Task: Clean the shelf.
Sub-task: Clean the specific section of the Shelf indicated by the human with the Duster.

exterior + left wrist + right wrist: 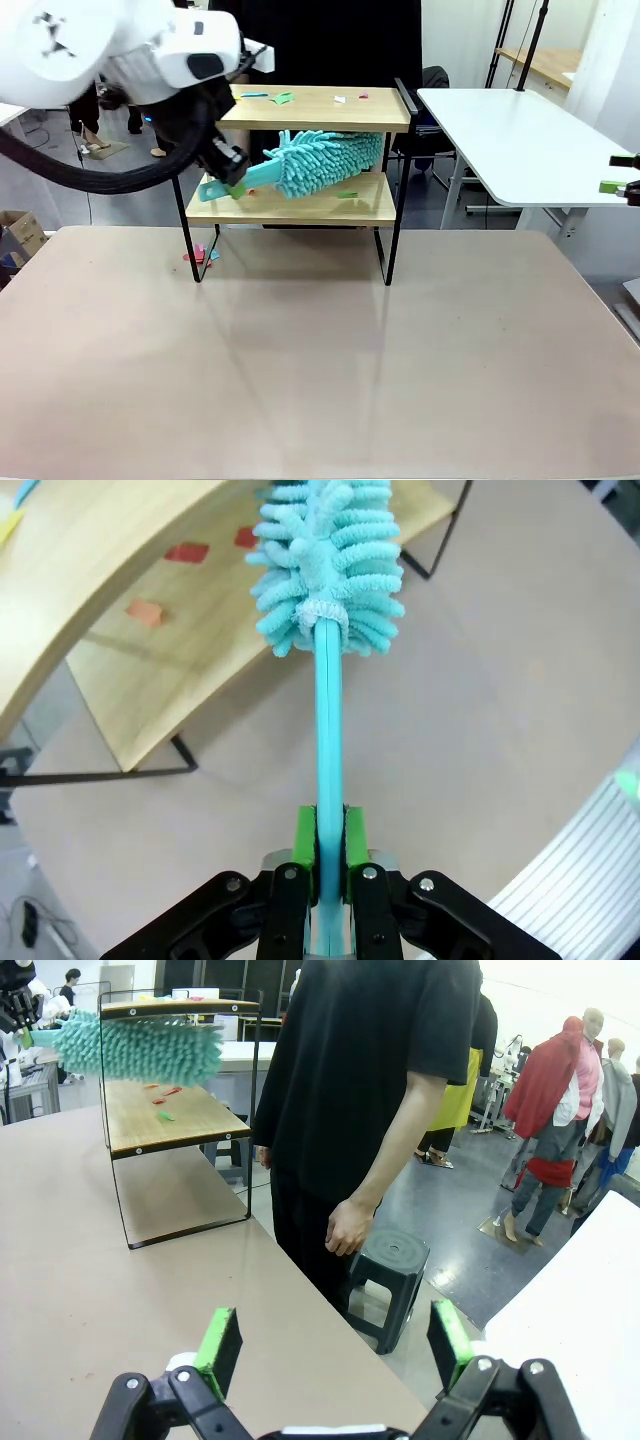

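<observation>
The shelf (320, 110) stands at the table's far side, with two light wooden boards on black legs. My left gripper (233, 186) is shut on the handle of a teal fluffy duster (322, 165), whose head lies between the boards over the lower one. In the left wrist view the green pads (306, 836) clamp the teal handle (329, 730), and the duster head (325, 560) reaches beside the shelf board (180, 670). Paper scraps (283, 98) lie on the top board and red, orange and green scraps (347, 194) on the lower. My right gripper (335, 1345) is open and empty at the right edge (622, 174).
Pink and teal scraps (200, 255) lie on the beige tabletop (320, 360) by the shelf's left leg. A person in black (370, 1090) stands at the far side behind the shelf. A white table (520, 140) is at the back right, a stool (390, 1260) beside the person.
</observation>
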Motion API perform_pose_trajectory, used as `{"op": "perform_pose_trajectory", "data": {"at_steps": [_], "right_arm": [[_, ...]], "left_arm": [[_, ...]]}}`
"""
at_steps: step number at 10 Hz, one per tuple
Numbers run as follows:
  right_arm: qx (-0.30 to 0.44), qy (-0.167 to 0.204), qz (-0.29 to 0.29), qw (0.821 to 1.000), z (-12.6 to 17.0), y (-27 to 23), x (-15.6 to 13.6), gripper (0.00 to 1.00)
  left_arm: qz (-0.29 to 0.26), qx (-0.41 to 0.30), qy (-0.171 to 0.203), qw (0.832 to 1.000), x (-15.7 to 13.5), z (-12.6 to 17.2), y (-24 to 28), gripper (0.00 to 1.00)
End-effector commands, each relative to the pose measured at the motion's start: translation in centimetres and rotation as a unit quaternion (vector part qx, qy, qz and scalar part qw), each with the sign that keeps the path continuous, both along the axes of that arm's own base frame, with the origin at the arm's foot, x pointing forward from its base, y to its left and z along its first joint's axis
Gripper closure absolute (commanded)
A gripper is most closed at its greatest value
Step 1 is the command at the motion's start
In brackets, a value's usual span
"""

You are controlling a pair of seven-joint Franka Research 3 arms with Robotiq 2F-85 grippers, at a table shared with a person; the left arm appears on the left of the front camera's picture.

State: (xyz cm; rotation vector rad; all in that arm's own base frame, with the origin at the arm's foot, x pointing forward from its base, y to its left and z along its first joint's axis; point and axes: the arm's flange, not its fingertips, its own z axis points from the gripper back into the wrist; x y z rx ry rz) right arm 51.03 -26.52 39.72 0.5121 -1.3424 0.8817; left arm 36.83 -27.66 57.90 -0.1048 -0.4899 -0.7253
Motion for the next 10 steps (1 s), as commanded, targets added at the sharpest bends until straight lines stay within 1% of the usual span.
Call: {"op": "perform_pose_trajectory", "data": {"at_steps": [1,3,4,5,6,7,8,10], "right_arm": [[-0.007,0.007,-0.006,1.0,0.7,0.5,0.0,0.0],[-0.007,0.007,-0.006,1.0,0.7,0.5,0.0,0.0],[-0.007,0.007,-0.006,1.0,0.7,0.5,0.0,0.0],[-0.007,0.007,-0.006,1.0,0.7,0.5,0.0,0.0],[-0.007,0.007,-0.006,1.0,0.7,0.5,0.0,0.0],[-0.007,0.007,-0.006,1.0,0.7,0.5,0.0,0.0],[-0.007,0.007,-0.006,1.0,0.7,0.5,0.0,0.0],[-0.007,0.007,-0.006,1.0,0.7,0.5,0.0,0.0]], "left_arm": [[0.045,0.001,-0.025,0.999,1.2,0.7,-2.8,0.87],[0.081,-0.008,0.001,0.997,2.6,0.7,-5.4,0.87],[0.107,-0.014,0.025,0.994,3.5,0.8,-6.8,0.87],[0.113,-0.014,0.035,0.993,4.3,0.7,-7.9,0.87],[0.117,-0.017,0.04,0.992,5.0,0.5,-9.0,0.87],[0.098,-0.044,0.03,0.994,5.6,0.6,-9.8,0.87],[0.102,-0.019,0.039,0.994,4.2,-0.2,-7.4,0.87],[0.102,-0.019,0.039,0.994,4.2,-0.2,-7.4,0.87]]}}
